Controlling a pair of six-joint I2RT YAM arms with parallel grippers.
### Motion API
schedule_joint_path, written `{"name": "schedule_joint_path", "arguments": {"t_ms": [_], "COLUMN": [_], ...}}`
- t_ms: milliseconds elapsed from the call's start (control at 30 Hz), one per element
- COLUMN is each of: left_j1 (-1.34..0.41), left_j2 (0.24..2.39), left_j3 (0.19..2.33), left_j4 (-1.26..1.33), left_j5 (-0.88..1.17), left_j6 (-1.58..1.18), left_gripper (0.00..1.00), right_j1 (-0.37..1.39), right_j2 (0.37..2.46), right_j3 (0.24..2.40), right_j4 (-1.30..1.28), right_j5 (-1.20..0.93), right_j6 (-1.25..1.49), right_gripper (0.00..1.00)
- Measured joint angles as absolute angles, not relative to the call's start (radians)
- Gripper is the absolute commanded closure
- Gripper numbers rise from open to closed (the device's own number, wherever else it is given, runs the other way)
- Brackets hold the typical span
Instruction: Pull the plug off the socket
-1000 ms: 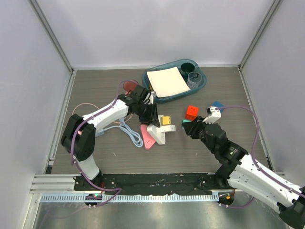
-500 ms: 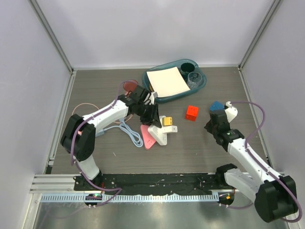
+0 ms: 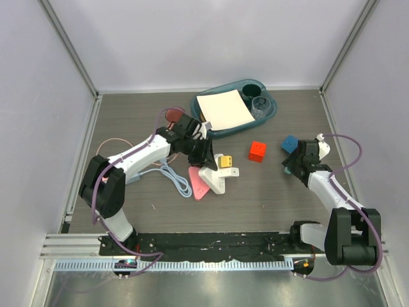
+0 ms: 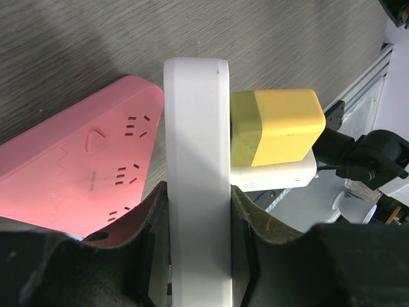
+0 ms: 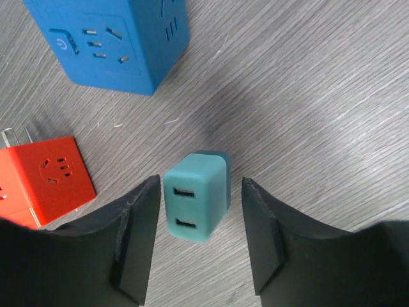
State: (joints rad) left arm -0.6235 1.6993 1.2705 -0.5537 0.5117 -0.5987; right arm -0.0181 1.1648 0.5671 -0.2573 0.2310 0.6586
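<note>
- The left gripper (image 3: 203, 153) is at mid-table, its jaws closed on the socket (image 3: 211, 178), a white board. The left wrist view shows the board edge-on, with a dark finger pressed against each flat side.
- A yellow plug (image 4: 275, 128) is seated against one face of the socket, and a white adapter (image 4: 275, 178) sits just beside it on the same face.
- A flat pink triangle (image 4: 83, 173) with outlet holes lies on the table (image 3: 255, 198), touching the socket on the side away from the yellow plug.
- The plug (image 5: 195, 198), a small teal block with two slots in its end, lies on the table at the right, well apart from the socket.
- The right gripper (image 5: 199, 185) hangs over the plug with its jaws parted. One finger stands on either side of the plug, and neither grips it.
- A blue cube (image 5: 118, 38) is just beyond the plug on the far side. A red cube (image 5: 45, 179) lies between the plug and the socket.
- A pale-blue cord (image 3: 174, 179) loops on the near side of the left arm. A thin pink cord (image 3: 108, 142) curls at the far left. What each cord leads to cannot be made out.
- A teal tray (image 3: 271, 112) at the far edge holds a white sheet (image 3: 223, 110).
</note>
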Motion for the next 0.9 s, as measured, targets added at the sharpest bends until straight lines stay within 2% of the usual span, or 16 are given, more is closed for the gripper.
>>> {"name": "schedule_joint_path", "arguments": {"t_ms": [67, 100, 267, 433, 500, 533, 633, 767, 800, 900], "left_j1": [-0.624, -0.624, -0.624, -0.624, -0.624, -0.624, -0.624, -0.624, -0.624, -0.624], "left_j2": [1.699, 1.699, 1.699, 1.699, 1.699, 1.699, 1.699, 1.699, 1.699, 1.699], "left_j3": [1.271, 1.271, 1.270, 1.270, 1.270, 1.270, 1.270, 1.270, 1.270, 1.270], "left_j4": [-0.550, -0.550, -0.549, -0.547, -0.546, -0.546, -0.546, -0.546, -0.546, -0.546], "left_j5": [0.518, 0.519, 0.531, 0.532, 0.532, 0.532, 0.532, 0.532, 0.532, 0.532], "left_j6": [-0.601, -0.602, -0.609, -0.613, -0.613, -0.613, -0.613, -0.613, -0.613, -0.613], "left_gripper": [1.00, 1.00, 1.00, 1.00, 1.00, 1.00, 1.00, 1.00, 1.00, 1.00], "right_j1": [-0.034, -0.037, -0.041, -0.041, -0.042, -0.043, -0.037, 0.002, 0.022, 0.104], "right_j2": [1.172, 1.171, 1.135, 1.007, 0.944, 0.884, 0.846, 0.772, 0.766, 0.782], "right_j3": [0.572, 0.574, 0.596, 0.644, 0.660, 0.663, 0.633, 0.527, 0.510, 0.488], "right_j4": [-0.253, -0.253, -0.294, -0.379, -0.390, -0.382, -0.320, -0.221, -0.206, -0.151], "right_j5": [0.217, 0.213, 0.207, 0.162, 0.091, -0.030, -0.167, -0.359, -0.395, -0.473], "right_j6": [0.654, 0.653, 0.636, 0.606, 0.591, 0.577, 0.583, 0.606, 0.610, 0.622], "right_gripper": [0.27, 0.26, 0.25, 0.25, 0.25, 0.22, 0.12, 0.08, 0.05, 0.04]}}
